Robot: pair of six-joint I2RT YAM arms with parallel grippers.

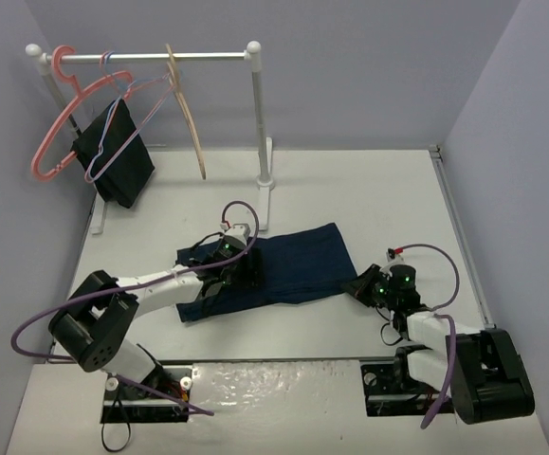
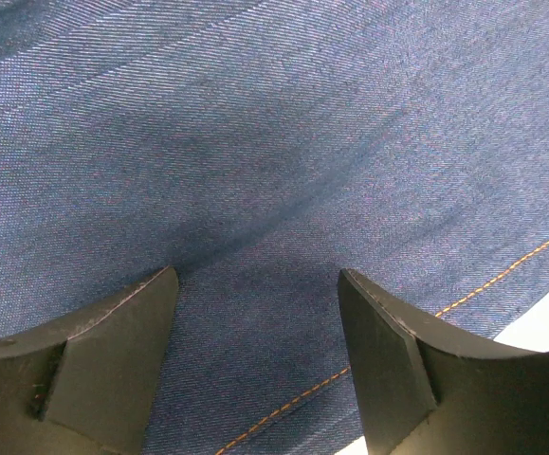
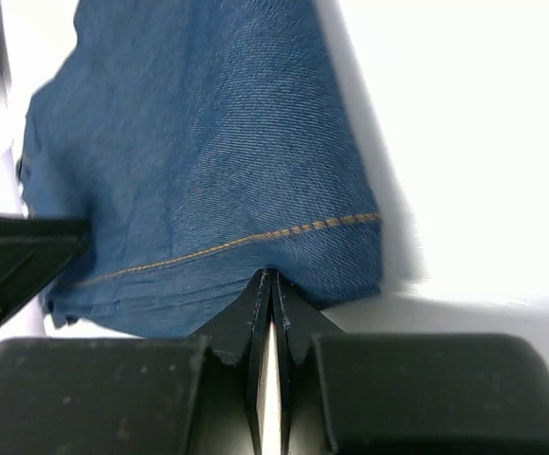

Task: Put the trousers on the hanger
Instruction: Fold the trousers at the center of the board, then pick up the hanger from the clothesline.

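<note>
The white counter (image 1: pixel 369 190) is carrying the trousers (image 1: pixel 298 265), which are lying folded flat near its middle. The hanger (image 1: pixel 191 123) is hanging from the rail (image 1: pixel 179 55) at the back, well apart from them. The left gripper (image 2: pixel 258 280) is standing over the denim with its fingers spread. The right gripper (image 3: pixel 270 277) is holding its fingers pressed together at the hem edge.

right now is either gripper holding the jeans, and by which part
The left gripper is open over the jeans, holding nothing. The right gripper is shut at their stitched edge; whether it pinches cloth cannot be told.
</note>
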